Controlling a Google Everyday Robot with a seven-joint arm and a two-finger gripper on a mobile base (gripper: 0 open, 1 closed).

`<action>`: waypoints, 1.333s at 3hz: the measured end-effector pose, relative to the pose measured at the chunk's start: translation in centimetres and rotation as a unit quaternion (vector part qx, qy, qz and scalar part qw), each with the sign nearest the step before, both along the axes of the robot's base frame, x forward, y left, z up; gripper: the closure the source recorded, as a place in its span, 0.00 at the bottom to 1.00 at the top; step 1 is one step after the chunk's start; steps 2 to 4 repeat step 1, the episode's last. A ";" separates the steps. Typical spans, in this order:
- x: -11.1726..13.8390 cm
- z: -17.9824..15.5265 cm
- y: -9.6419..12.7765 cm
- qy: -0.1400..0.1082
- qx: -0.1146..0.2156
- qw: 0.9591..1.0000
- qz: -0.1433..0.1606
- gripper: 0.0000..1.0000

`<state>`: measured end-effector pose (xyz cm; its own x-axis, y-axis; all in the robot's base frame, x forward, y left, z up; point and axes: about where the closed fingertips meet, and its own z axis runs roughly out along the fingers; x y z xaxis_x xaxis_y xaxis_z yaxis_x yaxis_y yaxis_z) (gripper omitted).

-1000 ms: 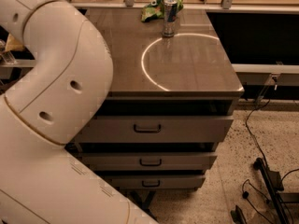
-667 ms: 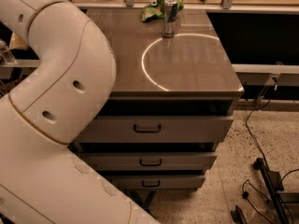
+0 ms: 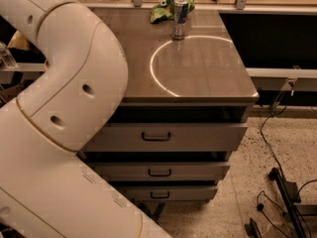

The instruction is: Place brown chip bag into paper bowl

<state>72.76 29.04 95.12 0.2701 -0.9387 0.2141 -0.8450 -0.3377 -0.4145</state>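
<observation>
The brown chip bag and the paper bowl are out of view or hidden behind my arm. My white arm fills the left half of the camera view, bending from the top left down to the bottom. The gripper is not in view. On the brown cabinet top stand a slim silver drink can and a crumpled green snack bag at the far edge.
A bright ring of light lies on the cabinet top. Below are three drawers with handles, the top one slightly out. Black cables and a stand base lie on the speckled floor at the right.
My arm's elbow has swung slightly right and now covers more of the cabinet's left side. The can and green bag have not moved.
</observation>
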 end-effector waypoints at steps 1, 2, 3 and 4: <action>0.6 -0.2 -0.4 -0.004 0.003 1.000 -0.002 0.00; 0.6 -0.2 -0.4 -0.004 0.003 1.000 -0.002 0.00; 0.6 -0.2 -0.4 -0.004 0.003 1.000 -0.002 0.00; 0.6 -0.2 -0.4 -0.004 0.003 1.000 -0.002 0.00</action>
